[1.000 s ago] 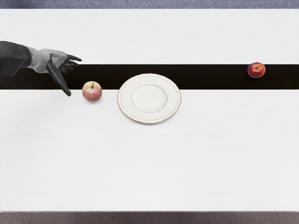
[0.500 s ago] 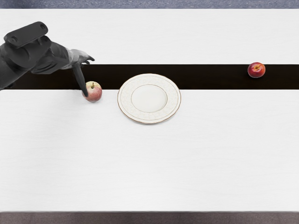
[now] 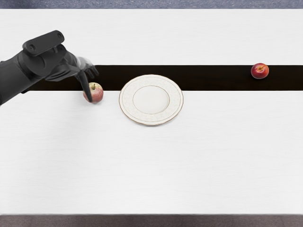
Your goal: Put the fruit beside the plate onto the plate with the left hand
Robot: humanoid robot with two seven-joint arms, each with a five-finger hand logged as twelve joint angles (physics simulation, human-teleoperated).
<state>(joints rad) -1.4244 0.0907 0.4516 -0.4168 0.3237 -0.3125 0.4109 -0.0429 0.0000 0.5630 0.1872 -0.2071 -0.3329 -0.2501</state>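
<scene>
At the far left of the head view, the left hand [image 3: 70,66] reaches in over the table [image 3: 151,165] and hangs right at the apple [image 3: 95,93], the fruit that lies just beside the plate [image 3: 127,105] on its left. The fingers [image 3: 87,89] are spread, not clenched: one long dark finger runs down across the apple's left flank, apparently touching it, while the shorter ones hover over its far side, so nothing is gripped yet. I judge the step in hand to be the approach turning into the grasp. The next move calls for closing the fingers around the apple from both sides without nudging it away, since a round fruit is likely to roll, then lifting it clear of the table and carrying it a short way rightward over the plate's rim to set it in the middle. The plate, white with a thin gilt edge, sits bare across the dark strip [image 3: 213,78]. Well apart at the far right lies a second red fruit [image 3: 259,71], which is not the one wanted. No brand, label or writing can be read anywhere.
</scene>
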